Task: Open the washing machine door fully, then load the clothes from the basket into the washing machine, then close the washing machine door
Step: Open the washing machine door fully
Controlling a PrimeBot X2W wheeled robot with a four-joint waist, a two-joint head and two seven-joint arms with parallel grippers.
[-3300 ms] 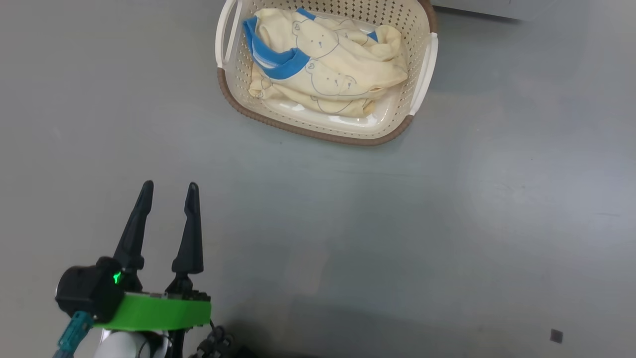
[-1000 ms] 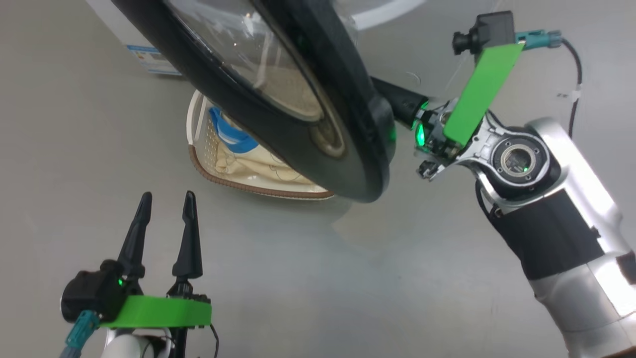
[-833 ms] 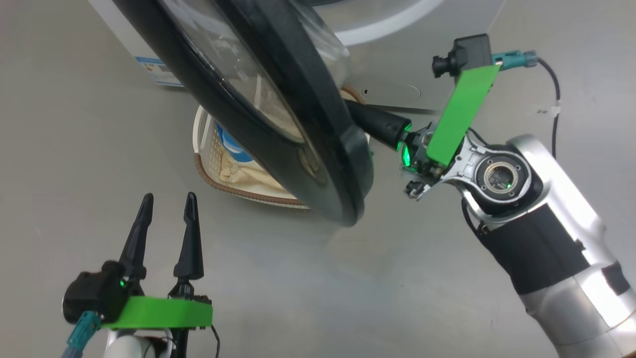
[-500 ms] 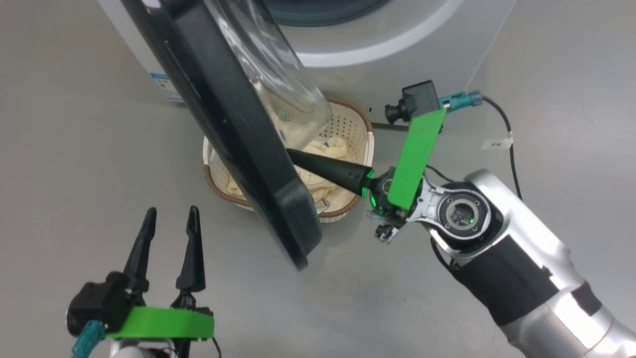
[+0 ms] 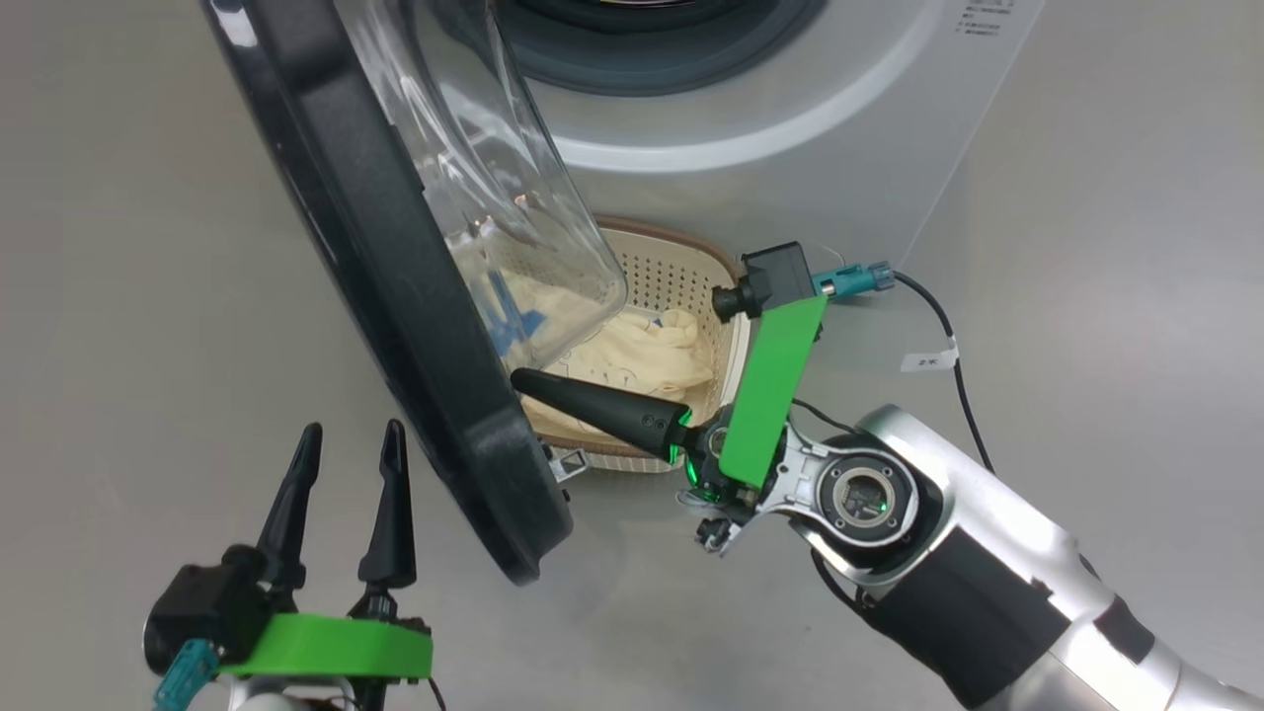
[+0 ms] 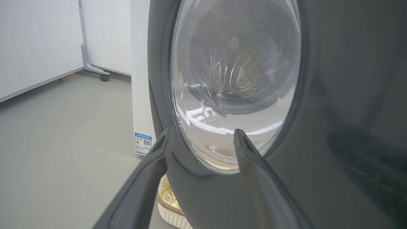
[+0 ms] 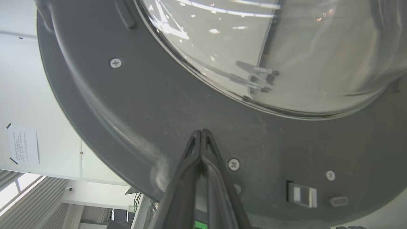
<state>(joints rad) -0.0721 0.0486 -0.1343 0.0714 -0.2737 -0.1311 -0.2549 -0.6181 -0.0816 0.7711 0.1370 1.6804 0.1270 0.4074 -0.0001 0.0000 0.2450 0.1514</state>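
While the large round washing machine door [image 5: 425, 326], a glossy black ring around a bulging clear glass bowl, stands swung out from the big white front-loading washing machine [image 5: 790, 148], the right gripper [image 5: 521, 380] has its two long dark fingers pressed together with nothing between them. Their joined tip sits at the door's inner face, on the black ring just below the glass bowl [image 7: 201, 132]; whether it touches cannot be told. On the door's outer side, near its lower edge, the left gripper [image 5: 353, 434] holds its fingers spread apart and empty, pointing at the lower part of the glass [image 6: 202, 131]. On the inner side of the door, the small cream perforated plastic basket [image 5: 671, 281] with a brown rim stands on the grey floor [image 5: 1086, 296] between door and washer front. The pale cream-yellow clothes [image 5: 642, 351] lie inside it, partly seen through the glass.
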